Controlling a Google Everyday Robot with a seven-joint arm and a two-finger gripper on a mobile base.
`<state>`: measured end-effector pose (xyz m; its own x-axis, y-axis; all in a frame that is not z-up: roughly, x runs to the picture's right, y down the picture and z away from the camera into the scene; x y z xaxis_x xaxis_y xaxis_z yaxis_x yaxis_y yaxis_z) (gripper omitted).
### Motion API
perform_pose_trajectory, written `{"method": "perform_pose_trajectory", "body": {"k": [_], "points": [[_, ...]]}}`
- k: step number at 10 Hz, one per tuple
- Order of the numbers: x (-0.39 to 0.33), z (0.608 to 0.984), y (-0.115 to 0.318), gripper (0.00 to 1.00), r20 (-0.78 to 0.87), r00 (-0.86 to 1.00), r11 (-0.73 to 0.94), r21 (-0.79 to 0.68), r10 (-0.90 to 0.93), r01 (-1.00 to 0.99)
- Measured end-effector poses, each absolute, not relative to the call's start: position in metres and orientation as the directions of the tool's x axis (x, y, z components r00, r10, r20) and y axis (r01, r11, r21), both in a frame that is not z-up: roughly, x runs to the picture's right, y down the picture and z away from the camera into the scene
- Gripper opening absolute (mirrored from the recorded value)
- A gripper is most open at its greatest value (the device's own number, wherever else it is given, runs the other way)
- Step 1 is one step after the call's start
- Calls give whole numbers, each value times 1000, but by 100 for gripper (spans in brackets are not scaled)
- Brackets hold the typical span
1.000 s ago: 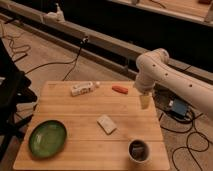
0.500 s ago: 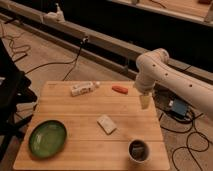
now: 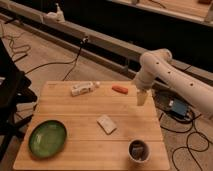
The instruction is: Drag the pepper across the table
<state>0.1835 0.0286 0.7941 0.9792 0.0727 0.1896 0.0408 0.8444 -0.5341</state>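
The pepper (image 3: 119,89) is seen near the top edge of the table (image 3: 75,112), right of centre in the frame. Its long axis runs approx. left-right, w/ the right end tipped slightly lower. Which end is the tapered one can't be told.

The gripper (image 3: 142,97) is hung from the white arm (image 3: 167,75) just right of and a bit below the pepper, close to the table's right edge. A small gap of wood is seen between the two. Whether the claw is released or clenched can't be told, and nothing is seen grasped.

Room for moving:
- **Left of the pepper:** a white bottle-like object (image 3: 84,88) is laid along the same top edge, leaving only a short bare stretch between.
- **Below the pepper:** open wood is seen down to a pale rectangular block (image 3: 106,124) at mid-table.
- **Lower left corner:** it is taken up by a green plate (image 3: 48,138).
- **Lower right:** a cup (image 3: 138,150) is set near the bottom edge.
- **Right side:** bare planks are seen between the gripper and the cup.
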Motion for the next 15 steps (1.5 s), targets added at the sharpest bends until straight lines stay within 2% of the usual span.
{"method": "perform_pose_trajectory", "body": {"k": [4, 6, 11, 15], "points": [[200, 846, 0, 80, 218, 946, 866, -488, 238, -106], [211, 856, -7, 80, 222, 926, 862, -479, 304, -168], [210, 857, -8, 80, 223, 924, 860, -479, 312, -175], [180, 901, -4, 80, 274, 847, 800, -544, 455, -254]]}}
